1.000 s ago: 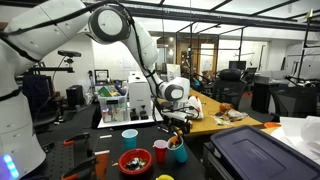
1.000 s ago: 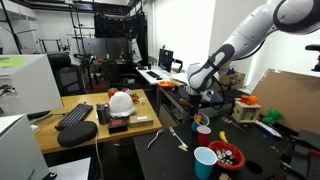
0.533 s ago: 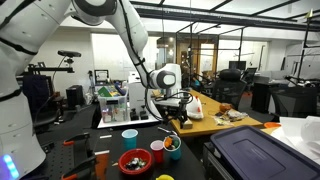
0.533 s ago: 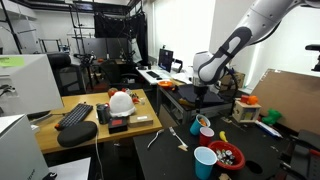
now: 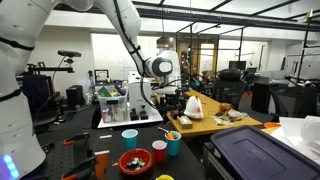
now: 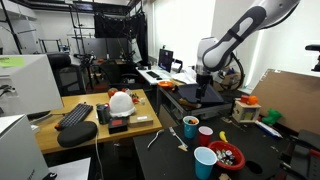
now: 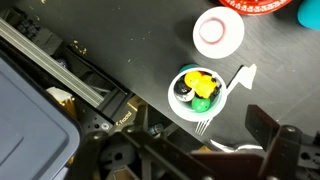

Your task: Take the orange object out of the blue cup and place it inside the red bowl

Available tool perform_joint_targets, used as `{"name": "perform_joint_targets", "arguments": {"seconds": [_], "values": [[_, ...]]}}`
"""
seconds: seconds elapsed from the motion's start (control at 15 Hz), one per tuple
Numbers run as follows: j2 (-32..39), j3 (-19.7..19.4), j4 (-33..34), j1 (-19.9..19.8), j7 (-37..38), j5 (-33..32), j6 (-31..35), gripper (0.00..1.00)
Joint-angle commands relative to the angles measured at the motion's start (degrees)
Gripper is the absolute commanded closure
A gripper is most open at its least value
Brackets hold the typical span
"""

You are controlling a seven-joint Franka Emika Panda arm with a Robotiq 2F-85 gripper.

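in an exterior view the end effector point(image 5: 172, 104) hangs above the blue cup point(image 5: 173, 146), the orange object point(image 5: 172, 135) at its mouth, a red cup point(image 5: 159, 151) just beside, the red bowl point(image 5: 134, 161) near. in the wrist view the cup stands by the counter point(image 7: 120, 40) edge; whether the fingers are apart i cannot tell.

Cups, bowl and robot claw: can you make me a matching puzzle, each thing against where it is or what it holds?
Things:
1 blue cup
2 red cup
3 red bowl
4 gripper

Places or states:
A high above the table
B widest, dark inside
C holds the orange object
D between blue cup and bowl

Pairs: 1-C, 2-D, 3-B, 4-A.
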Motion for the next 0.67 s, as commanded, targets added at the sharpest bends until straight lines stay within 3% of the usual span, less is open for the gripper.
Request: {"name": "perform_joint_targets", "arguments": {"seconds": [0.0, 0.2, 0.33, 0.6], "values": [[-4.4, 3.0, -3.8, -1.6, 0.4, 5.7, -2.5, 0.0], [-5.9, 5.7, -4.8, -2.7, -1.1, 11.7, -4.5, 0.0], [-5.0, 5.5, -4.5, -1.7, 0.8, 12.7, -4.0, 0.0], [-1.1, 0.6, -3.1, 3.5, 16.6, 9.7, 0.1, 0.0]]}}
